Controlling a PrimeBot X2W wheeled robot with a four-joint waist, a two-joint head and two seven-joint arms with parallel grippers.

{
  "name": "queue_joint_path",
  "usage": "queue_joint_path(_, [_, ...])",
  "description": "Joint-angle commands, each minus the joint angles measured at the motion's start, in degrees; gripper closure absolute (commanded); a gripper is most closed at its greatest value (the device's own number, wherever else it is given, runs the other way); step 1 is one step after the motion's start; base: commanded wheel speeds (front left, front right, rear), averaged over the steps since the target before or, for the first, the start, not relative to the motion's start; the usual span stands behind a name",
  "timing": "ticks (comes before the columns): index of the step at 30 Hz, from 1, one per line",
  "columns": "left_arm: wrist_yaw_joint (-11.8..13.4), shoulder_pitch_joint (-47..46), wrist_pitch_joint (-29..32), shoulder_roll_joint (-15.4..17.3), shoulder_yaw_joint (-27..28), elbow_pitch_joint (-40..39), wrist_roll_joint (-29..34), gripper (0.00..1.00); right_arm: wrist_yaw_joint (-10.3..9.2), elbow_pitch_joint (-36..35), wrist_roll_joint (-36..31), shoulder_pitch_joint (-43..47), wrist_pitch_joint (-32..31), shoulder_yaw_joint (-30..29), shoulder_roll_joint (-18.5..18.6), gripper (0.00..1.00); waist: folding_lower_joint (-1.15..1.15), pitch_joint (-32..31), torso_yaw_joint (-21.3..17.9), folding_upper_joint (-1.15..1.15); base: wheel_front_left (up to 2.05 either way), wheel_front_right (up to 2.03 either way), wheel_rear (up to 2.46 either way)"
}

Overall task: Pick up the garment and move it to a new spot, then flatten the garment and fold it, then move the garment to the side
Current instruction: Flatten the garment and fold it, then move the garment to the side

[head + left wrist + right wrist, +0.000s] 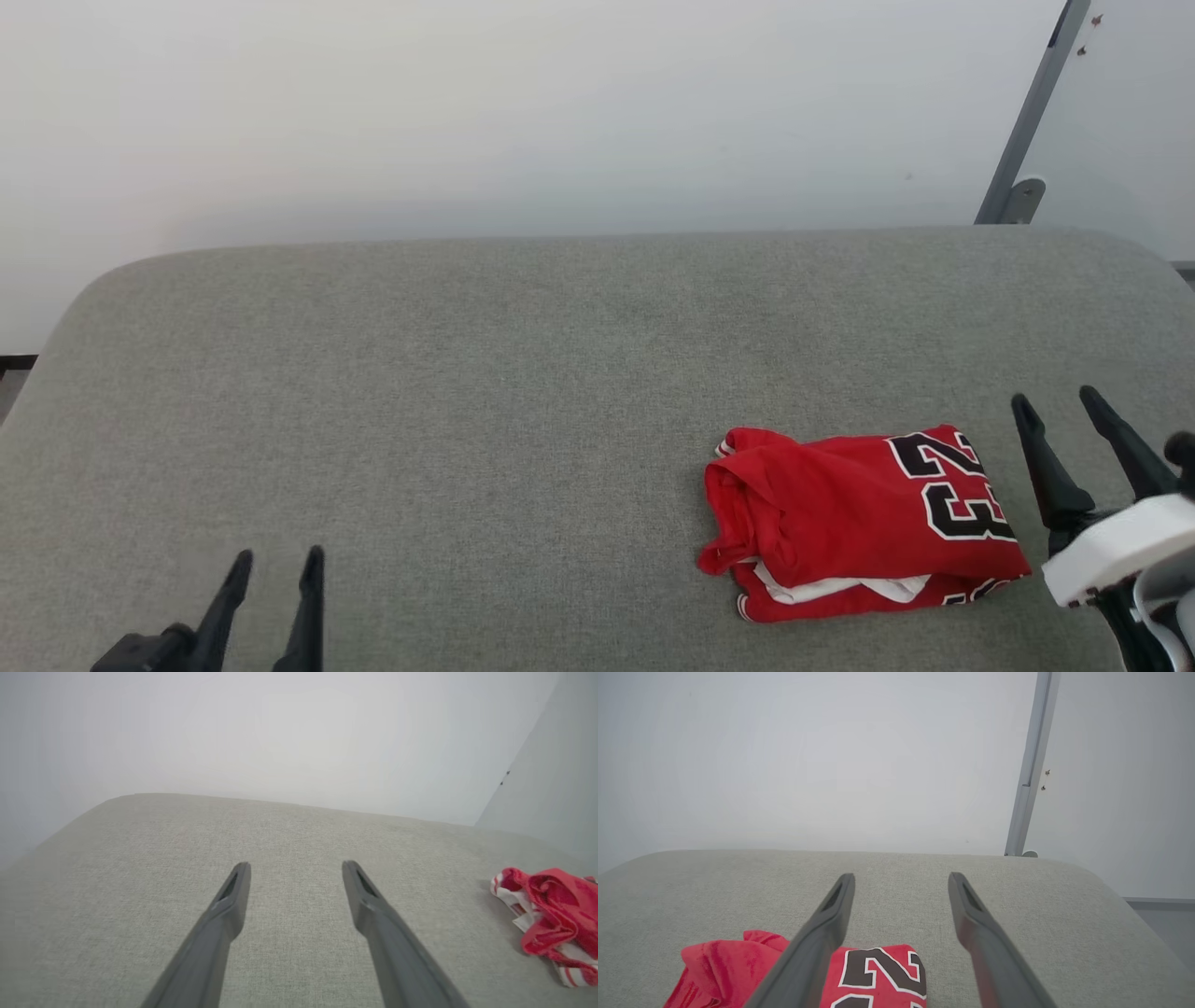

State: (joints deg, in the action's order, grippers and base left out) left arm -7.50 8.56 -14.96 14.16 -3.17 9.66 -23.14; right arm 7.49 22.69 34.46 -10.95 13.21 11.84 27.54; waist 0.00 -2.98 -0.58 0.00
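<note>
Grey table (467, 373); garment (840, 513) folded, near-right, just beside R end effector (1057, 398), which is released and empty. L end effector (280, 553) near-left, well apart, also released. Looks nearly done. If shifting further, pinch all layers, slide low, keep the fold.

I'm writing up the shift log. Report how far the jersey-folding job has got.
Looks done: the garment lies folded in a compact bundle toward the right side of the grey padded surface. In hand: nothing; the left gripper and right gripper are both open and empty, the right one beside the bundle. Left: probably little, perhaps tidying its bunched end.
</note>
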Motion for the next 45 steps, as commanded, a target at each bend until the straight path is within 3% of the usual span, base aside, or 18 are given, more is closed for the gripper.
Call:
queue_joint_path(1, [0.0,0.6,-0.3,-0.3,0.4,0.0,0.5,0.00,-0.01,-0.6,-0.6,0.8,0.8,-0.6,-0.5,0.00,0.00,-0.1,0.0,0.00,0.00,0.00,0.00])
queue_joint_path(17, [0.0,7.5,-0.3,-1.3,4.2,-4.2,1.5,0.00,-0.01,-12.8,-6.0,15.2,1.9,-11.3,-3.5,0.00,0.00,-2.4,3.2,0.00,0.00,0.00,0.00])
queue_joint_path(26, [0.0,11.6,-0.3,-2.7,6.2,-7.9,2.7,0.00,-0.01,-18.7,-7.0,21.5,-0.7,-17.0,-5.5,0.00,0.00,-2.5,3.6,0.00,0.00,0.00,0.00])
queue_joint_path(38, [0.0,8.7,-0.3,-2.8,5.5,-7.5,2.5,0.00,-0.01,-20.8,-7.4,20.6,-4.9,-17.5,-6.4,0.00,0.00,-0.5,3.6,0.00,0.00,0.00,0.00])
queue_joint_path(42, [0.0,6.9,-0.3,-2.3,5.1,-6.9,2.5,0.00,-0.01,-20.1,-7.8,18.8,-8.2,-15.5,-4.4,0.00,0.00,0.8,3.5,0.00,0.00,0.00,0.00])
queue_joint_path(45, [0.0,4.9,-0.3,-1.9,4.0,-6.6,2.4,0.00,-0.01,-18.8,-7.8,15.4,-14.1,-12.6,-1.0,0.00,0.00,2.6,3.0,0.00,0.00,0.00,0.00])
